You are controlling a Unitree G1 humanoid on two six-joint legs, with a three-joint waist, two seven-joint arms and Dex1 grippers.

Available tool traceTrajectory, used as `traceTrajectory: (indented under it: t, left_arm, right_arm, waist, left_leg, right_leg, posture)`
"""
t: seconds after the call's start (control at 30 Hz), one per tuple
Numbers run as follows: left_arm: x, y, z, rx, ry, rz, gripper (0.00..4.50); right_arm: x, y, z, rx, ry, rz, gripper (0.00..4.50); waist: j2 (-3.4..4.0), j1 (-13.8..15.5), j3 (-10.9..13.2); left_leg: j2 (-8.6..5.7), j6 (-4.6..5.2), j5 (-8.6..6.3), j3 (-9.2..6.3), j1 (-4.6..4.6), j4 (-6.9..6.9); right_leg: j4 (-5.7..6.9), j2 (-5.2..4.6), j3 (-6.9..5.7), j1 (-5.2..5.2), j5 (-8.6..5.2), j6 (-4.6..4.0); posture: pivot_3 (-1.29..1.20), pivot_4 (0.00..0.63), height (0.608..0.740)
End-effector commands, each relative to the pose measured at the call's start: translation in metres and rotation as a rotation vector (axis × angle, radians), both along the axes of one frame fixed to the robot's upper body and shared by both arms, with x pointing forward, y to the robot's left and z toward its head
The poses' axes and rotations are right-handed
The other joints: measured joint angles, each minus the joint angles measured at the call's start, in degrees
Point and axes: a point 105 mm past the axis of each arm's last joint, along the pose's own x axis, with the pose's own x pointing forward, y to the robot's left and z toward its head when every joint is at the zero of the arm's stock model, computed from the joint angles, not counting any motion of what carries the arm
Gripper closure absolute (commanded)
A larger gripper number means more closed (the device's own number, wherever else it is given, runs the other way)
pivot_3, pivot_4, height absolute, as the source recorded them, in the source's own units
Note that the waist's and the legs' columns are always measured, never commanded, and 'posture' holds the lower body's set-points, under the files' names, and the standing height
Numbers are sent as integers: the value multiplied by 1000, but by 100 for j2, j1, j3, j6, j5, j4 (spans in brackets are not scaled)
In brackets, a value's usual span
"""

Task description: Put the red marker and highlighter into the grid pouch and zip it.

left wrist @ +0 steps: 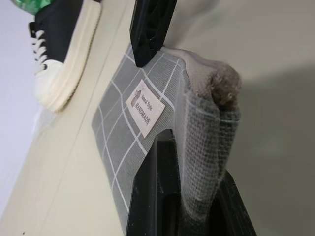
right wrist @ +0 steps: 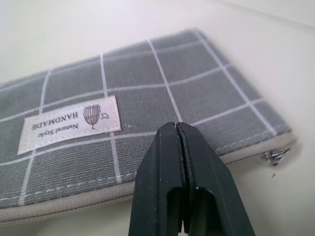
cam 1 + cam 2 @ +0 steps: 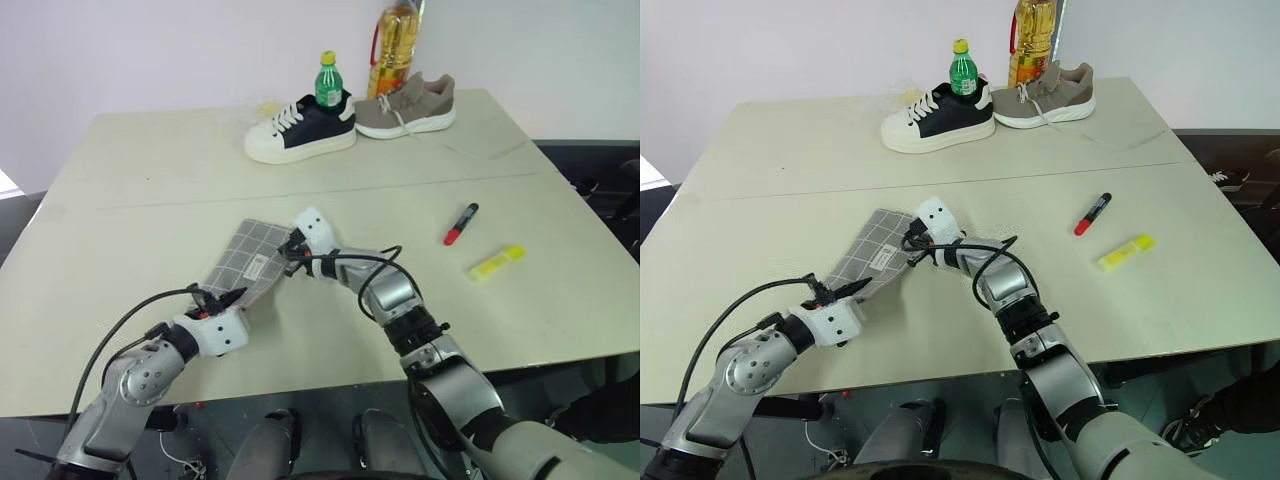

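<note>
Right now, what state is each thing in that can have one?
grid pouch: one end pinched and lifted, zipper looks shut
left gripper: shut on the pouch's end
right gripper: shut, beside the zipper edge
red marker: capped, on table
highlighter: on table

Beige worktop [image 3: 150,200]: grid pouch [image 3: 245,258] near front-left, red marker [image 3: 461,223] and highlighter [image 3: 497,262] right, two sneakers [image 3: 300,128] [image 3: 408,105], an oil bottle [image 3: 394,40] at back.

Small white sewn-on label [image 2: 69,124] on grey white-gridded fabric pouch [image 2: 197,88], printed "Natural Style HANDMADE" beside a small plant emblem
</note>
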Motion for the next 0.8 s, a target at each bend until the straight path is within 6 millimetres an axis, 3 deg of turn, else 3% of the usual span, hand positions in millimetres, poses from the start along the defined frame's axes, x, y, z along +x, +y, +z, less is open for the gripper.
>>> traceTrajectory:
  t: [0.03, 0.13, 0.37, 0.5, 0.67, 0.8]
  left_arm:
    - [3, -16, 42, -375, -36, -5, 4443]
    - [3, -27, 53, -568, 12, -38, 4500]
    - [16, -48, 61, -727, 67, -98, 4500]
    - [25, -54, 57, -724, 82, -118, 4500]
    - [33, -55, 51, -733, 100, -113, 4500]
    - [34, -58, 50, -752, 109, -127, 4500]
  right_arm:
    - [6, -15, 60, 76, -227, -9, 4500]
    - [9, -44, 77, 70, -266, -35, 3622]
    - [10, -92, 96, 40, -285, -122, 28]
    - [10, -123, 99, 52, -236, -190, 28]
    - [6, -147, 102, 92, -187, -232, 28]
    - [-4, -143, 92, 89, -125, -186, 28]
  waist:
    - [-13, 31, -4]
    - [-18, 23, -7]
    - [-16, -2, -5]
    - [-17, 21, -6]
    - [-19, 26, -5]
    - [-19, 19, -5]
  left_leg:
    - [-2, 0, 0, -1, -4, 5]
    - [-3, 0, 0, -2, -5, 9]
    - [6, 1, 0, 3, -5, 6]
    - [5, 1, 0, 6, -5, 7]
    - [4, 1, 0, 7, -6, 8]
    - [5, 1, 0, 7, -7, 7]
  right_leg:
    - [-1, 0, -1, -1, 0, 0]
    - [-3, -6, -1, 6, 3, 6]
    - [-2, 0, 0, 24, 3, 5]
    - [-5, 0, 0, 29, 2, 5]
    - [-6, -4, 0, 29, 2, 5]
    - [-8, -5, 1, 28, 2, 4]
  posture:
    - [0, 150, 740]
    - [0, 150, 740]
    - [0, 150, 740]
    - [0, 150, 740]
    - [0, 150, 740]
    - [0, 150, 740]
